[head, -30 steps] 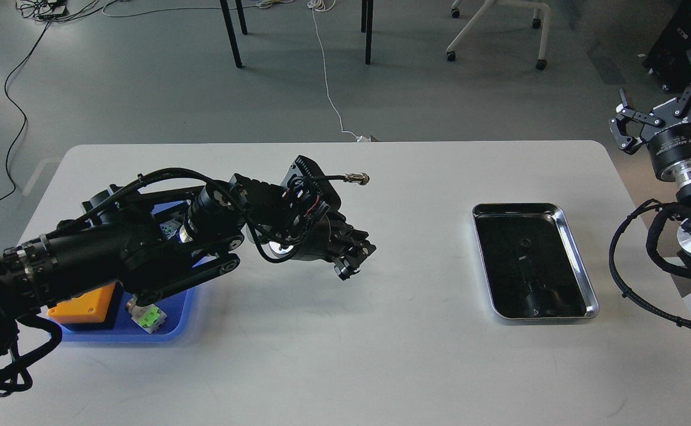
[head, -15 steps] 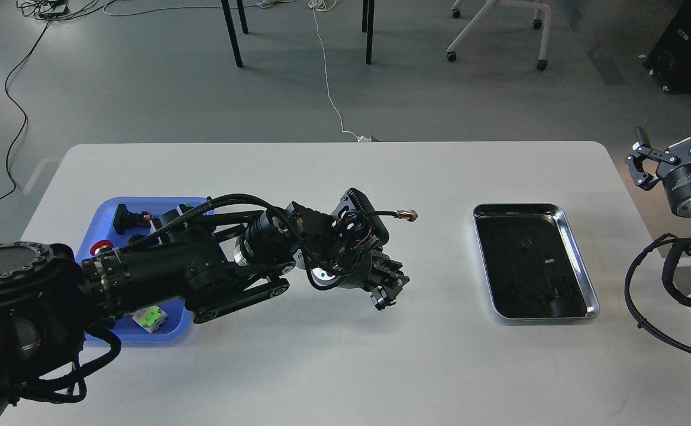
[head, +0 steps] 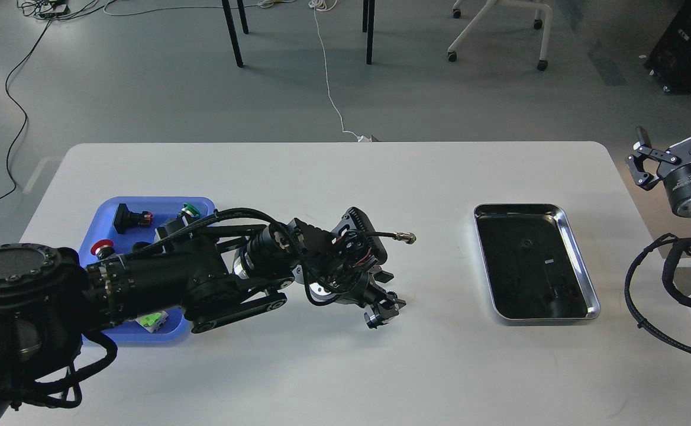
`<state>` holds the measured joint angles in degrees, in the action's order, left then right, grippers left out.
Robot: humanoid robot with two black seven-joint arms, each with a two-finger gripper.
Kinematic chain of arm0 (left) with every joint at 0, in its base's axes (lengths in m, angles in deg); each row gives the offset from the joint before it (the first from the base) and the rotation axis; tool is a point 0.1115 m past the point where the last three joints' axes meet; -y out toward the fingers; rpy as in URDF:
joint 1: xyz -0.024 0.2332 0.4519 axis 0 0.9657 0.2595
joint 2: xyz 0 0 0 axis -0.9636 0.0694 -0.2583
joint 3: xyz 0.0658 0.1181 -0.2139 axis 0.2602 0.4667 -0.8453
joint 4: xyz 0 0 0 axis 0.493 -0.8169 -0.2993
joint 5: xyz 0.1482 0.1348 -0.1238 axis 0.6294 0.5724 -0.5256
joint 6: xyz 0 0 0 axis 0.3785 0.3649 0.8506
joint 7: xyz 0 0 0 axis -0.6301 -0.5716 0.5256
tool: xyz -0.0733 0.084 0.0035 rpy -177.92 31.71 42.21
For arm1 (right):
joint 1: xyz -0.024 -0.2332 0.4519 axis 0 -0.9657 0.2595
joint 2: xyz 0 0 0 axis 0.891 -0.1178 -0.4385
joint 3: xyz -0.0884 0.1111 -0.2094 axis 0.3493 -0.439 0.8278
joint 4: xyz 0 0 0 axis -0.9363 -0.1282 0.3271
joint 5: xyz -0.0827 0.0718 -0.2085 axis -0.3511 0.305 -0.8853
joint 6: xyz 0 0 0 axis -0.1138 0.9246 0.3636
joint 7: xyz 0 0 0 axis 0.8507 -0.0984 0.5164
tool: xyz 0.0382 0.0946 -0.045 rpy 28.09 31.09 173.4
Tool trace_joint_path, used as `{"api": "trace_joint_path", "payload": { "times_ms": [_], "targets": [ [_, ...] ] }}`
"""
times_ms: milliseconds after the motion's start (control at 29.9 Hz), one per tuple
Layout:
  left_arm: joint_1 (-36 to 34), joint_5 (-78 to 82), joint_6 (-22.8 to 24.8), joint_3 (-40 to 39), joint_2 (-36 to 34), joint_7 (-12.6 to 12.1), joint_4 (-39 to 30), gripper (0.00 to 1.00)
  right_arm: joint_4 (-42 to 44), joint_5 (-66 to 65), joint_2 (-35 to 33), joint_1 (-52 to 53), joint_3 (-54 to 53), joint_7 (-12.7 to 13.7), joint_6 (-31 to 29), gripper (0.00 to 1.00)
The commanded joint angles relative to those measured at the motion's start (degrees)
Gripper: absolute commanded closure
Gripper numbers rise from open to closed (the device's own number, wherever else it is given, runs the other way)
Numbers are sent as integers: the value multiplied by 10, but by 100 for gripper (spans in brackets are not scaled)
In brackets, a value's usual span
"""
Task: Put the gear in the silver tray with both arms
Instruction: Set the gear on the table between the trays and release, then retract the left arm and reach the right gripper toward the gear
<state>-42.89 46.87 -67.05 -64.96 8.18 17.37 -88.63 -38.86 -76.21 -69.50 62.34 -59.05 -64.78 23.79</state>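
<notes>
My left arm reaches from the lower left to the middle of the white table. Its gripper (head: pixel 382 307) points down, close to the tabletop, and looks shut on a small dark toothed part, the gear (head: pixel 388 294). The silver tray (head: pixel 543 320) lies to the right of this gripper, about a tray's width away. Its dark mirror bottom holds only reflections. My right gripper (head: pixel 674 145) is open and empty, held up beyond the table's right edge, past the tray.
A blue plastic tray (head: pixel 150 200) sits at the table's left, partly under my left arm. It holds red, green and black button parts. A cable with a metal plug (head: pixel 407 238) sticks out from the left wrist. Chairs and table legs stand on the floor behind.
My left arm has moved a little further right near the table's middle and dropped lower. My right gripper drew back to the right and a little down, then stayed still.
</notes>
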Motion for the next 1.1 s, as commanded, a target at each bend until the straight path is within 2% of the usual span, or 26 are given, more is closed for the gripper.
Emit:
{"api": "trace_joint_path", "payload": {
  "times_ms": [0,67,200,434,601,735,902,1069],
  "targets": [
    [-8,-69,-14,-64,-38,4,-12,24,0,-2,-2,4,5,0,0,2],
    [-9,-137,-15,-106,-66,4,-17,19,-1,-7,-3,10,7,0,0,2],
    [-7,-300,-15,-183,-119,3,-17,3,-11,-12,-7,29,12,0,0,2],
    [-2,-683,-13,-261,-230,4,-5,2,-24,-129,1,111,82,0,0,2],
    [7,-965,-8,-269,-297,4,28,2,-81,-202,20,172,128,0,0,2],
    [22,-1100,11,-270,-328,5,68,2,-121,-268,23,223,179,0,9,2],
    [86,-1238,25,-297,-352,5,90,2,-128,-302,76,328,344,0,11,2],
    [150,-1257,40,-340,-362,2,95,2,-131,-304,127,460,536,0,10,2]
  ]
}}
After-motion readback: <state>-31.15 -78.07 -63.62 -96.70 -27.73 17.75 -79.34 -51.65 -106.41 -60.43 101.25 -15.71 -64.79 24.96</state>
